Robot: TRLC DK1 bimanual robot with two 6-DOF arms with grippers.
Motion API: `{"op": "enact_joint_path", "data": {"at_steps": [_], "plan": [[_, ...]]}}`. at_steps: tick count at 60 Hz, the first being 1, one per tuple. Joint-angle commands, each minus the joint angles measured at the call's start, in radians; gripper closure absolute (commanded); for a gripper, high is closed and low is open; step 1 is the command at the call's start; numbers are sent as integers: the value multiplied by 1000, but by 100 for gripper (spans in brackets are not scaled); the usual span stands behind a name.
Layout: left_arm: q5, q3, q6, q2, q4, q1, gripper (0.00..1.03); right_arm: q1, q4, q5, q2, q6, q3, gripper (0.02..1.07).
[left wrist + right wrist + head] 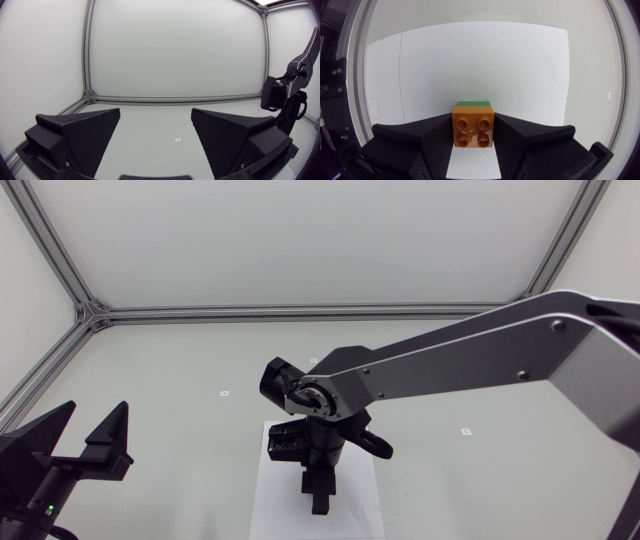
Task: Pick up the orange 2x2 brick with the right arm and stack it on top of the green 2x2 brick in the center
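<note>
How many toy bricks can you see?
2. The orange four-stud plastic brick is gripped between the right hand's black fingers. The green plastic brick peeks out right beneath it. In the head view the right arm covers both, so others may be hidden.

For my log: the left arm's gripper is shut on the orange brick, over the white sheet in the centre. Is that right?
Not quite. It is the right gripper that is shut on the orange brick, over the white sheet in the centre; the right wrist view shows it. The left gripper is open, with nothing between its fingers.
</note>
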Motion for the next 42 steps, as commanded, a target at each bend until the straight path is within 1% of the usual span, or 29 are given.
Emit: {"op": "enact_joint_path", "data": {"at_steps": [1, 3, 8, 15, 18, 20, 21, 23, 31, 42], "plan": [[4, -41, 13, -8, -15, 3, 4, 3, -2, -4, 22, 13, 8, 60], [4, -41, 13, -8, -15, 3, 4, 4, -2, -4, 22, 13, 8, 59], [4, -41, 13, -8, -15, 3, 4, 4, -2, -2, 21, 14, 8, 50], [4, -41, 13, -8, -14, 3, 4, 4, -2, -2, 22, 16, 6, 35], [4, -41, 13, -8, -15, 3, 4, 4, -4, -2, 22, 16, 6, 29], [4, -41, 13, -8, -15, 3, 4, 4, -4, -1, 22, 16, 6, 24], [4, -41, 13, -8, -14, 3, 4, 4, -4, -1, 22, 16, 6, 20], [4, -41, 13, -8, -15, 3, 4, 4, -4, -1, 22, 17, 8, 16], [4, -41, 13, -8, -15, 3, 4, 4, -4, -1, 21, 19, 13, 7], [4, -41, 13, -8, -15, 3, 4, 3, -16, -5, -12, 31, 22, 7]]}}
